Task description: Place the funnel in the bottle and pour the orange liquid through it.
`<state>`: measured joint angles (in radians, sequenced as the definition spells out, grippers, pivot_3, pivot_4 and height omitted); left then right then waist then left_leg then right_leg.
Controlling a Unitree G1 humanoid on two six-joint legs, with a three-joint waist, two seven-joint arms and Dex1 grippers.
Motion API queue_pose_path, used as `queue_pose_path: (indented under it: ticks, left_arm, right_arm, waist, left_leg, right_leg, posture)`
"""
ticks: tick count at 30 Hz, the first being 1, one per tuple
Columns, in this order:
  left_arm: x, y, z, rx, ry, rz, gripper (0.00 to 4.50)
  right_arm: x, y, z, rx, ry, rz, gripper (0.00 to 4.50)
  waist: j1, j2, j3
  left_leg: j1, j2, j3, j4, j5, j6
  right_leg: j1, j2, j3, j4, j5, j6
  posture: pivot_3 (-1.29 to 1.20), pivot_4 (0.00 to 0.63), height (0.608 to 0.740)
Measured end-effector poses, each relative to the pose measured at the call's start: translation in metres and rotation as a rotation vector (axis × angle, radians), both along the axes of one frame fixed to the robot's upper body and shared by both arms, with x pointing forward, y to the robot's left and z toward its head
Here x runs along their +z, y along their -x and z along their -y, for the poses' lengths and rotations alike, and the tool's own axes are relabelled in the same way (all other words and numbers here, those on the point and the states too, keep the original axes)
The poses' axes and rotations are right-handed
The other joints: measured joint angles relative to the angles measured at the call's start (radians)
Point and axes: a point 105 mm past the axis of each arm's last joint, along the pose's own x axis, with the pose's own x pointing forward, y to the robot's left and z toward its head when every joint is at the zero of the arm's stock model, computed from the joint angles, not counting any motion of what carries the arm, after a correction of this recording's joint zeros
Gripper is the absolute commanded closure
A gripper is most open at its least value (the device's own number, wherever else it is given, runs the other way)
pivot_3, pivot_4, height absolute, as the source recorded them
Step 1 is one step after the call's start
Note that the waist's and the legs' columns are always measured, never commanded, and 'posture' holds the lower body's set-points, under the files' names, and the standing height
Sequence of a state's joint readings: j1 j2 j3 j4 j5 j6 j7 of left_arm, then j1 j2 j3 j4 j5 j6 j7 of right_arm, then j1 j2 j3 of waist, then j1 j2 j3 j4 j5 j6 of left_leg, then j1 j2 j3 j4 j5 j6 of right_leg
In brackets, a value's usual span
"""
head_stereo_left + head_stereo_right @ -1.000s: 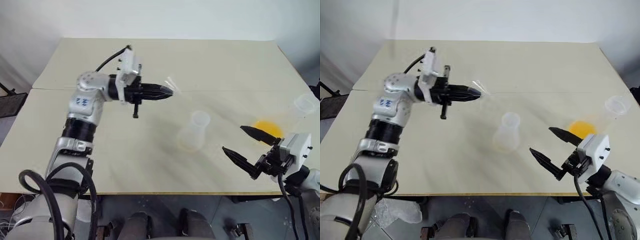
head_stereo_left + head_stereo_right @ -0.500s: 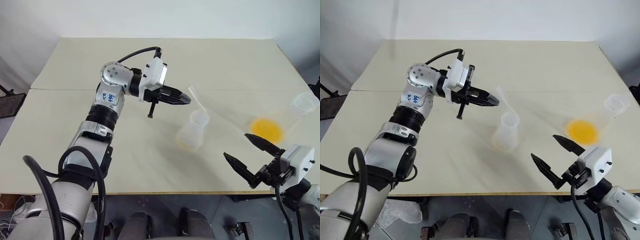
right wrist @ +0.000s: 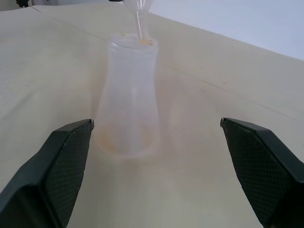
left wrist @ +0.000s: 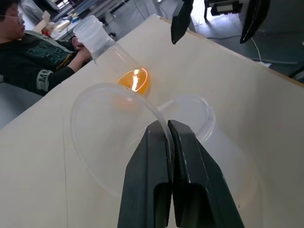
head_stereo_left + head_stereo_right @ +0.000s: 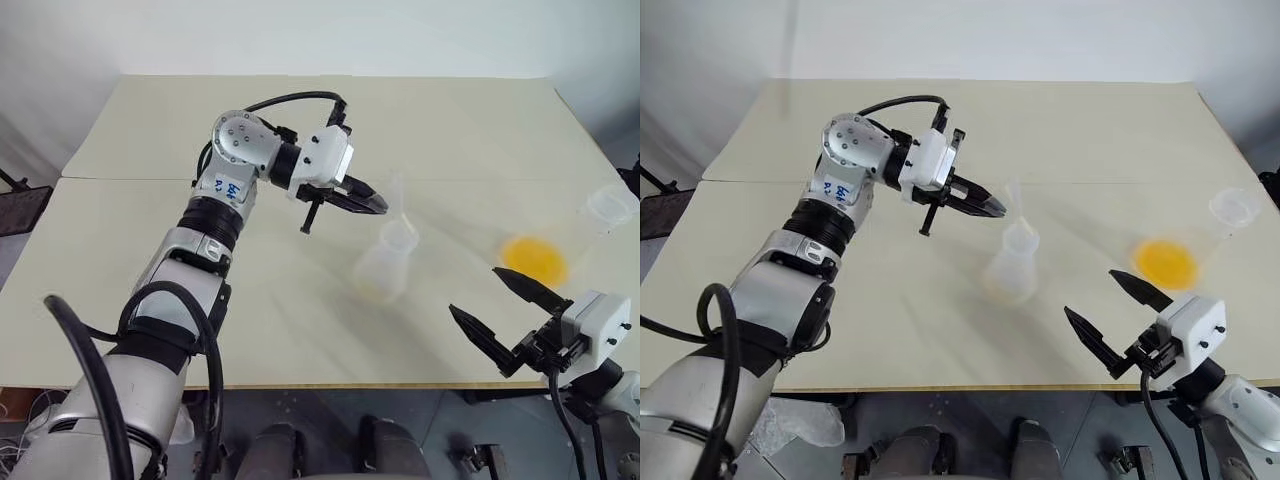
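My left gripper is shut on the rim of the clear funnel, pinching its edge between both fingers. It holds the funnel tilted just above the bottle, a clear conical flask standing mid-table. In the right wrist view the funnel's thin stem reaches down to the bottle's mouth. The orange liquid pools in a clear long-necked flask at the table's right side. My right gripper hangs open and empty near the front edge, to the right of the bottle.
A person in a dark top sits beyond the table's right side, behind the flask of orange liquid. The pale table has a seam running across its width.
My left gripper has carried the funnel to the right, from left of the bottle to over its mouth, and the wrist has rolled. The right gripper has stayed open and about where it was.
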<state>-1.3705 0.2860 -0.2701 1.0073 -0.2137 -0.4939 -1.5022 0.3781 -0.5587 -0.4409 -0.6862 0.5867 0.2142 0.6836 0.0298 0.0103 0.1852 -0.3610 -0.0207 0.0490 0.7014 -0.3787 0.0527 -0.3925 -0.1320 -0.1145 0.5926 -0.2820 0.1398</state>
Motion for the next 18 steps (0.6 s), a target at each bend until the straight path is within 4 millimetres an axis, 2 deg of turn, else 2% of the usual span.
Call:
queue_pose_path:
  ticks: [2,5,12,16,17,18]
  left_arm:
    - [-0.006,-0.001,0.0,-0.001,-0.029,0.01,4.45]
    - [-0.01,-0.001,0.0,-0.009,-0.056,0.028,3.76]
    - [0.002,0.002,0.009,-0.046,-0.091,0.122,1.54]
    - [-0.002,0.003,0.01,-0.056,-0.109,0.129,0.27]
    - [-0.003,0.003,0.01,-0.057,-0.111,0.127,0.02]
    - [-0.003,0.003,0.01,-0.058,-0.111,0.126,0.02]
  right_arm:
    - [-0.001,0.0,0.0,-0.004,0.005,0.001,0.0]
    - [0.0,0.0,0.0,-0.006,0.003,0.01,0.0]
    - [0.0,0.0,0.0,-0.008,0.004,0.017,0.0]
    - [0.0,0.0,0.0,-0.009,0.004,0.014,0.0]
    - [-0.001,0.001,0.0,-0.011,0.004,0.013,0.0]
    - [-0.001,0.001,0.0,-0.012,0.004,0.011,0.0]
  waist:
    - [0.0,0.0,0.0]
    - [0.001,0.0,0.0]
    - [0.003,0.0,0.0]
    - [0.003,0.0,0.0]
    - [0.003,0.0,0.0]
    - [0.003,0.0,0.0]
  left_leg:
    - [0.0,0.0,0.0,0.0,0.0,0.0]
    - [0.0,0.0,0.0,0.0,0.0,0.0]
    - [-0.001,0.0,0.0,0.001,0.0,0.001]
    - [-0.001,0.0,0.0,0.001,0.0,0.001]
    - [-0.001,0.0,0.0,0.001,0.0,0.001]
    - [-0.001,0.0,0.0,0.001,0.0,0.001]
  right_leg:
    - [0.0,0.0,0.0,0.0,0.0,0.0]
    - [0.0,0.0,0.0,0.0,0.0,0.0]
    - [-0.001,0.0,0.0,0.0,0.0,0.0]
    - [-0.001,0.0,0.0,0.0,0.0,0.0]
    - [-0.001,0.0,0.0,0.0,0.0,0.0]
    - [-0.001,0.0,0.0,0.0,0.0,0.0]
  posture:
    - [0.0,0.15,0.74]
    - [0.0,0.15,0.74]
    - [0.0,0.15,0.74]
    - [0.0,0.15,0.74]
    - [0.0,0.15,0.74]
    - [0.0,0.15,0.74]
